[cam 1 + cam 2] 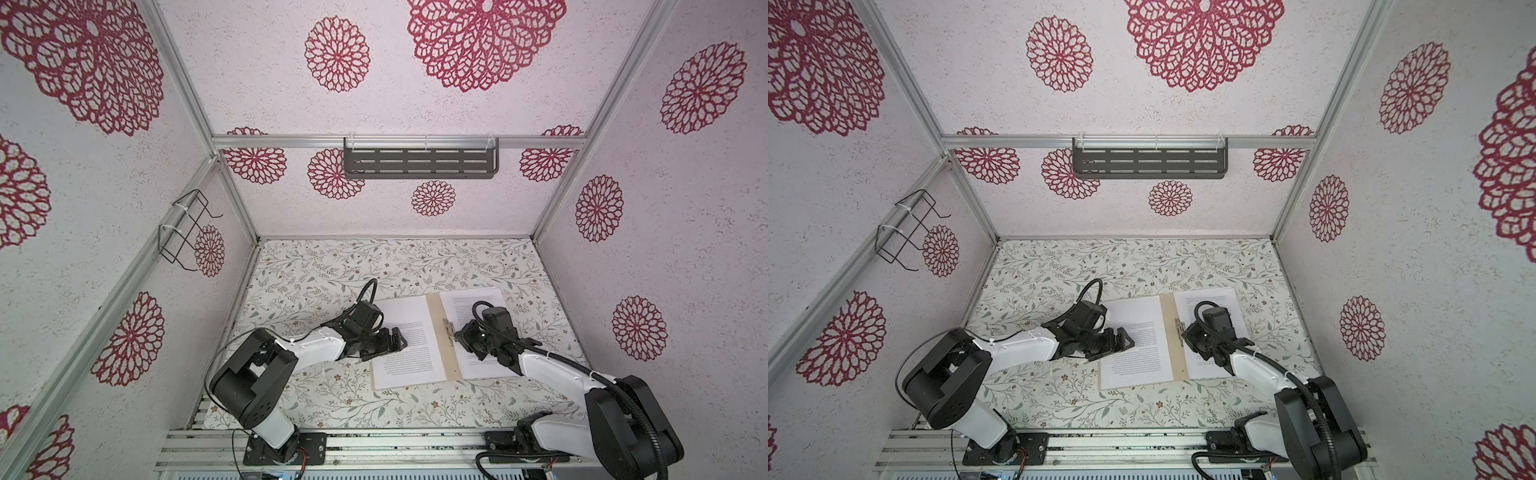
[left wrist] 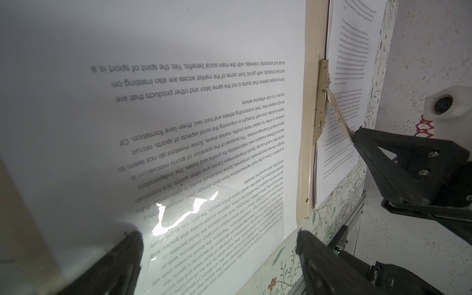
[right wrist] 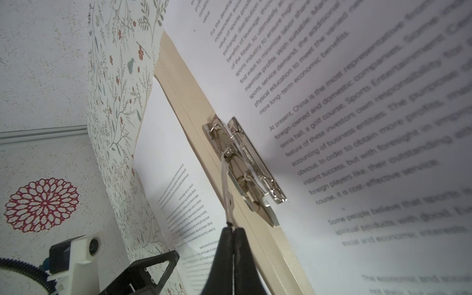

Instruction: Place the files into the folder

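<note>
The tan folder lies open on the floral table. White printed files cover both halves: one sheet on the left, a stack on the right. A metal fastener clip sits along the spine. My right gripper is shut on the clip's thin metal lever, which is raised off the spine. My left gripper hovers open over the left sheet, nothing between its fingers.
A dark slotted shelf hangs on the back wall and a wire rack on the left wall. An aluminium rail with both arm bases runs along the table's front edge. Patterned walls enclose three sides.
</note>
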Tool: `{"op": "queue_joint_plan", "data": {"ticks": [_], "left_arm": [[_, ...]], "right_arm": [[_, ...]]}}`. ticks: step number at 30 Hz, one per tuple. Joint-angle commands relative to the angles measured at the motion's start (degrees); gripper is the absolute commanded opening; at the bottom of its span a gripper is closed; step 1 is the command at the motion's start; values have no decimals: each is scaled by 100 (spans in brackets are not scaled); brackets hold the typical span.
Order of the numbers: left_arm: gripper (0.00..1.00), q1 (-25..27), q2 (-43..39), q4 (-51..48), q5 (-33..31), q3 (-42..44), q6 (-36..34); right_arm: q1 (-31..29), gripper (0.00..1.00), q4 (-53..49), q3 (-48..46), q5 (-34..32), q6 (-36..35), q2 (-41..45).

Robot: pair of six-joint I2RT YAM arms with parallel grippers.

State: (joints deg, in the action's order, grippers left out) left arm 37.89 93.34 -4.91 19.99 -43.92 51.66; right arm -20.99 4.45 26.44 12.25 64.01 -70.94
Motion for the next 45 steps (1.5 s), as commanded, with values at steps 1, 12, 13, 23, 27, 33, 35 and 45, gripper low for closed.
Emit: {"op": "queue_joint_plan", "data": {"ticks": [1,12,13,23,27,33,35,45], "left_arm": [[97,8,263,-211,-284,249,133],[97,-27,395,-270,-496,388,354],[97,-27,395,-282,-509,394,356],[97,-171,414,-339,-486,468,274],[97,-242,396,-365,-446,472,212],[97,-352,412,-397,-405,514,122],[97,-404,421,-388,-390,535,96],[98,-482,579,-327,-285,484,46]], "right_arm": [[39,0,-160,-455,-257,-267,42],[36,0,-15,-1222,-1302,-602,91],[37,0,37,-1288,-1371,-599,93],[-140,0,970,-1743,-1537,-226,-515],[-174,0,1365,-1878,-1554,24,-871],[-254,0,1348,-1914,-1890,367,-1081],[-276,0,1282,-1921,-1975,440,-1081],[-546,0,1410,-1872,-2153,874,-1738]]}}
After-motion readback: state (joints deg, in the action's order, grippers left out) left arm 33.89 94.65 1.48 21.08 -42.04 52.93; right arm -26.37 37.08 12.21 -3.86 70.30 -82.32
